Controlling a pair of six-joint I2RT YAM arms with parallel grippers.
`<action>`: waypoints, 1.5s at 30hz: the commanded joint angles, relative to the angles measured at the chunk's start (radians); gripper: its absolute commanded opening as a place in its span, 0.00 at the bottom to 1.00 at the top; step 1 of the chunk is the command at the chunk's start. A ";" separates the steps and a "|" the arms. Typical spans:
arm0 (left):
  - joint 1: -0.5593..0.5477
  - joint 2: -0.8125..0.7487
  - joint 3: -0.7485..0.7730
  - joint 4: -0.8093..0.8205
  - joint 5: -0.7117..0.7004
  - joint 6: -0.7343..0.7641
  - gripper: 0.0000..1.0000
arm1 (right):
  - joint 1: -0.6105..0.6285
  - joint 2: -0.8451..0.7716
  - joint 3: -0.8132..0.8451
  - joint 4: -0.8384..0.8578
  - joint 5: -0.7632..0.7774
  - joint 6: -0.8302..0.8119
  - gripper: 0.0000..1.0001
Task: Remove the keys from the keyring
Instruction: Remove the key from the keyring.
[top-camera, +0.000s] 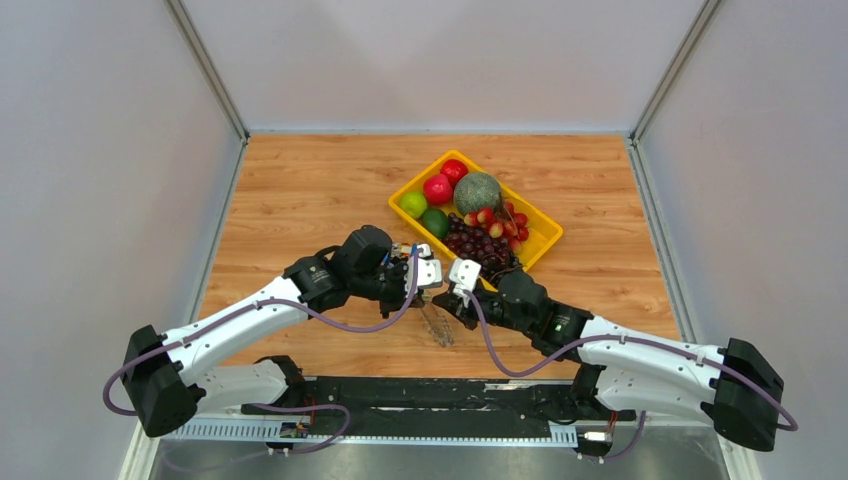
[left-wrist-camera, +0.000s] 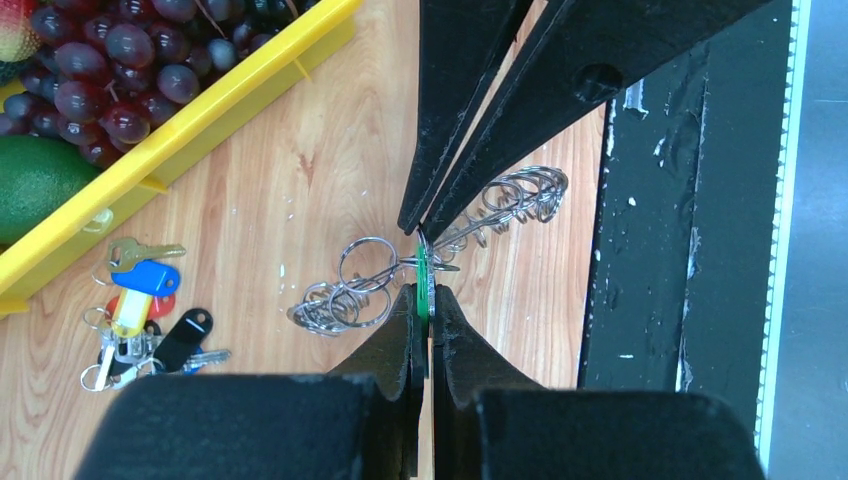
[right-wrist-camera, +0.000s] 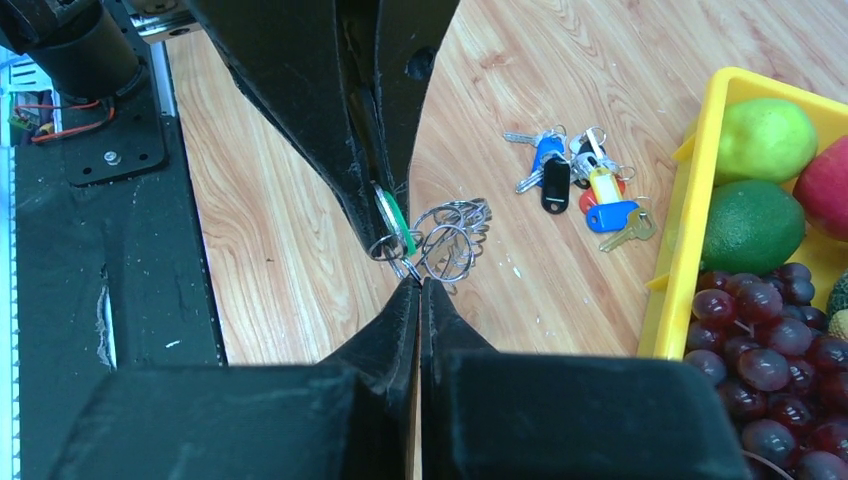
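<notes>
The keyring (left-wrist-camera: 375, 285) shows as a tangle of silver wire loops with a small green tag (left-wrist-camera: 423, 272), held well above the wooden table. I cannot make out single keys among the loops. My left gripper (left-wrist-camera: 424, 298) is shut on the green tag. My right gripper (right-wrist-camera: 419, 281) comes from the opposite side, tip to tip with the left, and is shut on a silver loop of the keyring (right-wrist-camera: 445, 240). From above, both grippers (top-camera: 432, 283) (top-camera: 458, 298) meet at the table's middle, with the silver bunch (top-camera: 437, 326) trailing toward the near edge.
A small bunch of keys with blue, red, yellow and black heads (left-wrist-camera: 140, 310) lies on the table beside a yellow tray (top-camera: 545, 245) holding grapes, a melon, apples and limes. The black base plate (left-wrist-camera: 650, 250) runs along the near edge.
</notes>
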 joint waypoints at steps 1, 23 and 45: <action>-0.007 0.005 0.012 0.031 -0.004 -0.015 0.00 | 0.020 -0.021 0.084 0.068 0.021 -0.042 0.00; -0.007 0.022 0.020 0.041 -0.041 -0.042 0.00 | 0.129 0.051 0.111 0.006 0.105 -0.212 0.00; -0.005 0.000 0.007 0.052 -0.116 -0.048 0.00 | 0.196 0.138 0.137 -0.079 0.067 -0.227 0.00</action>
